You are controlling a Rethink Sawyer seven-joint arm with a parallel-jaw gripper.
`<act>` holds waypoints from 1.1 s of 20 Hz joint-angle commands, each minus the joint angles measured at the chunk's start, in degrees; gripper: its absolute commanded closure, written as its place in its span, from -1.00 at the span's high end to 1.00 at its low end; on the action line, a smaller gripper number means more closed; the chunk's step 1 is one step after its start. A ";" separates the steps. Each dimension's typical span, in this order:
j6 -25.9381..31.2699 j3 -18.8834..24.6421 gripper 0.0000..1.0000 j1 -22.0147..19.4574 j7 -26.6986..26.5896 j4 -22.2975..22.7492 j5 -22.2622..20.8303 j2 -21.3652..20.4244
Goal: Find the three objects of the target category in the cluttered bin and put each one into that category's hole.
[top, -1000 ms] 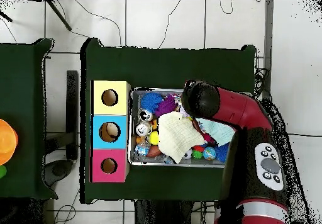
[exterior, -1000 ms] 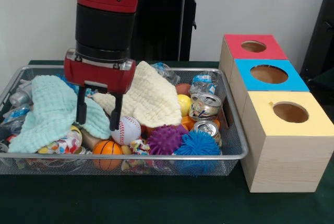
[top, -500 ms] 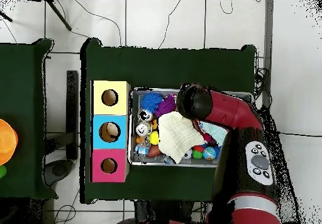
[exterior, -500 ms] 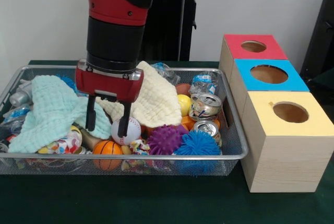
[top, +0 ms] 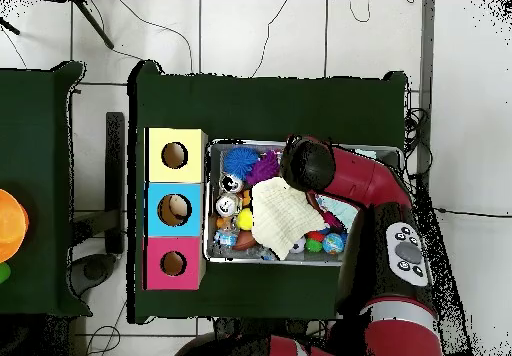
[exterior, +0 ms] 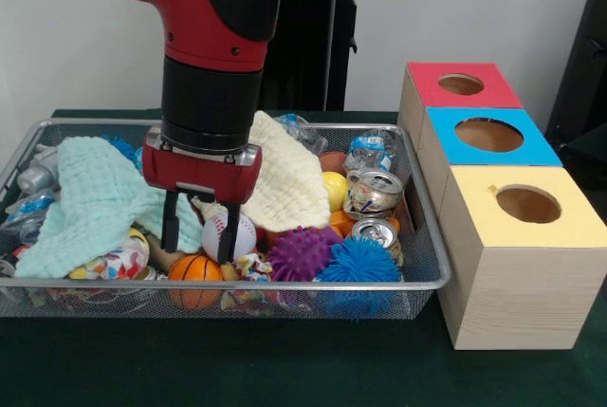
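The wire bin [exterior: 285, 286] holds mixed clutter. My gripper [exterior: 198, 240] hangs open low over its front middle, with nothing between its fingers. One finger [exterior: 171, 230] sits by the mint cloth [exterior: 90, 194]; the other finger [exterior: 226, 241] stands in front of the baseball [exterior: 239, 230]. A mini basketball [exterior: 194, 269] lies just below the fingertips. To the right are a purple spiky ball [exterior: 299, 253], a blue spiky ball [exterior: 358, 260] and a yellow ball [exterior: 334, 189]. In the overhead view the arm's wrist [top: 305, 162] covers the gripper.
A cream cloth [exterior: 285, 175] drapes the bin's middle. Two cans [exterior: 375, 189] and plastic bottles [exterior: 370, 149] lie at the right end. Beside the bin stand the red box [exterior: 460, 84], blue box [exterior: 488, 134] and yellow box [exterior: 526, 205], each with a round top hole.
My gripper has moved right and lower, from over the mint cloth down to the baseball and basketball. It stays open. The objects have not shifted.
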 commanded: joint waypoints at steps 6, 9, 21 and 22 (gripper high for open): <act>-3.96 0.82 1.00 1.21 15.04 6.12 3.44 3.45; -4.08 0.75 1.00 1.55 15.05 5.80 3.79 3.93; -4.31 -1.92 1.00 4.91 17.00 6.71 6.45 3.45; -4.83 -1.96 1.00 5.04 16.92 6.86 6.67 3.41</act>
